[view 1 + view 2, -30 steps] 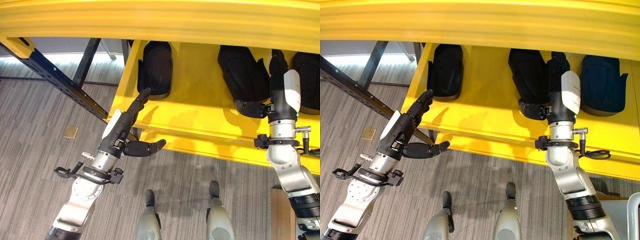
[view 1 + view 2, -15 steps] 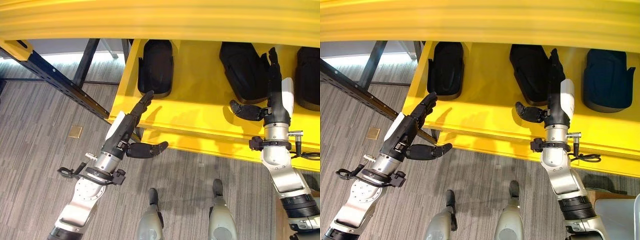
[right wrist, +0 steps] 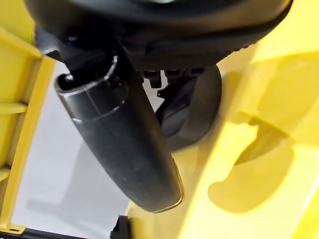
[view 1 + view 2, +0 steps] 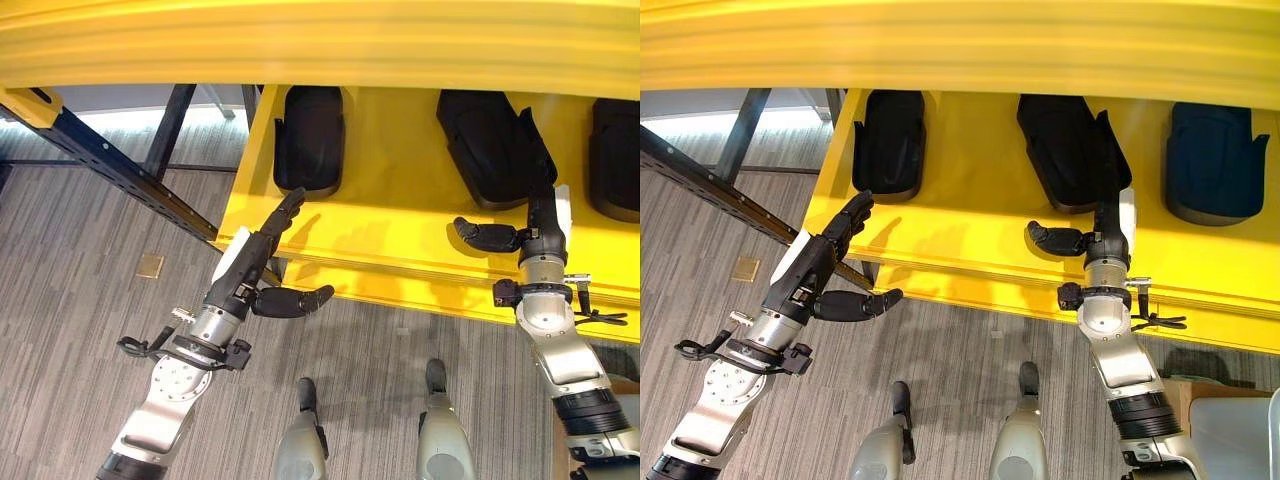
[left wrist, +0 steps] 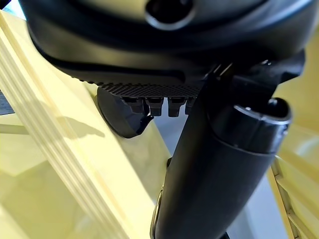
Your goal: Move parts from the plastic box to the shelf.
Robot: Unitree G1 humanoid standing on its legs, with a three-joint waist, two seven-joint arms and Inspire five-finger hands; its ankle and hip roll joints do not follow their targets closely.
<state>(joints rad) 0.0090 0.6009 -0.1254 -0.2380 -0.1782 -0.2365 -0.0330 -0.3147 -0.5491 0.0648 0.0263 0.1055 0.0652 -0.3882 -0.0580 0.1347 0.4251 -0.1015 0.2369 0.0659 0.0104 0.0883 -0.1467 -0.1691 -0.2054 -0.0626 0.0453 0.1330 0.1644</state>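
We are hovering our right hand, fingers straight and empty, just beside the middle part on the yellow shelf | part lying long axis front-to-back | left hand relaxed, empty, at shelf edge.

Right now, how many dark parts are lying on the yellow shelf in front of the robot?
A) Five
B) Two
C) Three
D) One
C: the right eye view shows three dark parts on the yellow shelf: the left part, the middle part and the right part. Both hands are open and hold nothing: left hand, right hand.
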